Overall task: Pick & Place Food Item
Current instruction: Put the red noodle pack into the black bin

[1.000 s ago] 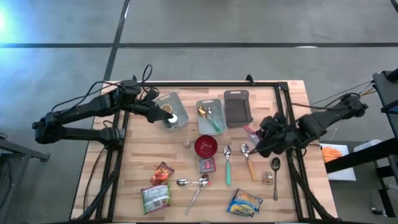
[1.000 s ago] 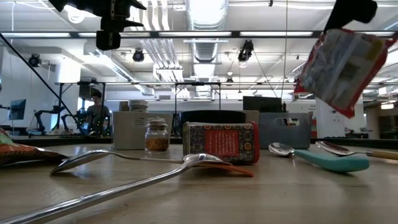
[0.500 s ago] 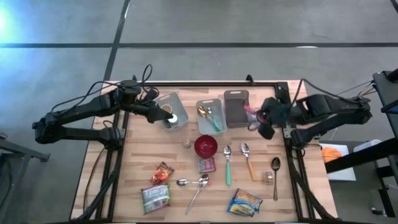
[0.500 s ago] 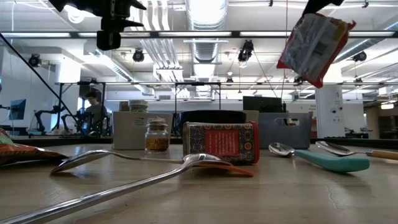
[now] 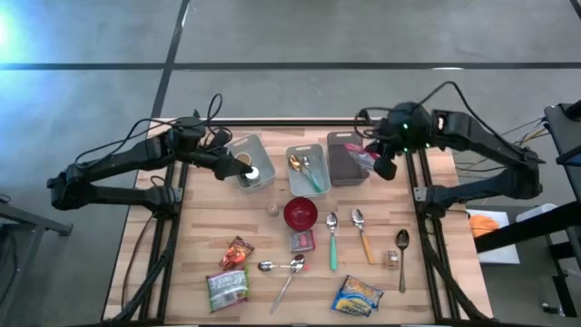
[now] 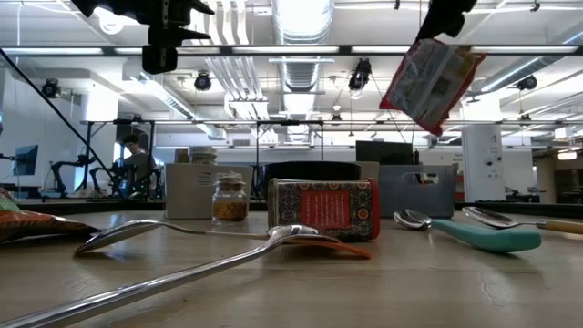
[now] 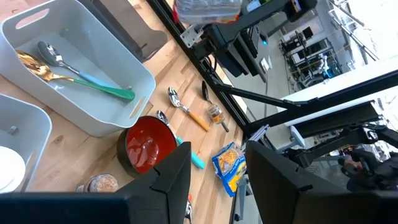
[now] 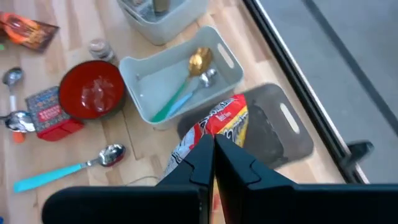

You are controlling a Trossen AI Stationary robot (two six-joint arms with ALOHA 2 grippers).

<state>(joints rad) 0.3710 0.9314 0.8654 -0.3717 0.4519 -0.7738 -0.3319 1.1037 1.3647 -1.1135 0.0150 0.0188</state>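
My right gripper (image 5: 374, 160) is shut on a red, white and yellow food packet (image 8: 217, 124). In the high view it hangs over the dark grey bin (image 5: 347, 150) at the table's far right. In the low view the packet (image 6: 428, 82) shows high above the table. My left gripper (image 7: 214, 180) stands open over the left white bin (image 5: 259, 145) with nothing between its fingers. More food packets (image 5: 236, 252), (image 5: 227, 289), (image 5: 357, 295) lie flat on the table's near half. My right gripper pinches the packet's upper edge (image 8: 214, 135) between its two shut fingers. The fingers come from above, slanting down. The packet hangs tilted below them (image 6: 428, 87), lifted clear above the dark bin.
A middle white bin (image 5: 320, 151) holds a green-handled gold spoon and a blue-handled silver one. On the table lie a red bowl (image 5: 300, 213), a red tin (image 5: 302, 240), two small jars (image 5: 271, 209), (image 5: 391, 259) and several spoons (image 5: 332, 238). A black frame runs along the table's edges.
My right gripper has swung from the table's right edge toward the far edge and leftward, rising and rolling as it went, still shut on the packet. The packet has travelled with it and now hangs over the dark grey bin.
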